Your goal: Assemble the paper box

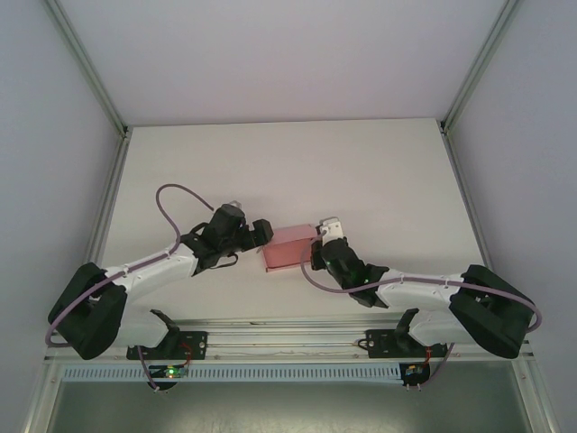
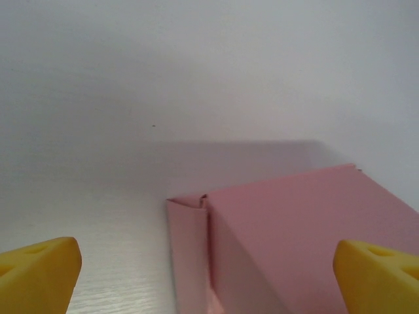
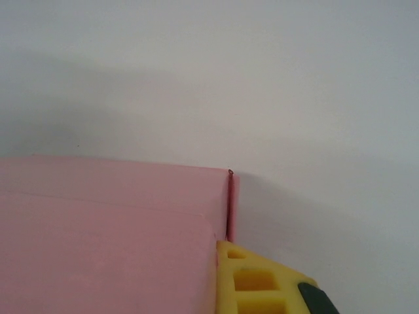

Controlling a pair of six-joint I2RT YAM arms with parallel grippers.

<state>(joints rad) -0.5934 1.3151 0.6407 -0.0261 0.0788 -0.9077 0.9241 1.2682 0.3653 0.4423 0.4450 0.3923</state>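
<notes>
Left gripper spread wide facing paper box; right gripper closed, touching it.

Pink paper box, folded up, mid-frame.
Small, low and rectangular, lying flat (its left end flap looks loosely tucked), long side running left to right.

White arms, black joints, looping purple cables, yellow fingers

The paper box ran off the left wrist view's lower and right edges; overhead, the right gripper covered its right end.
</notes>
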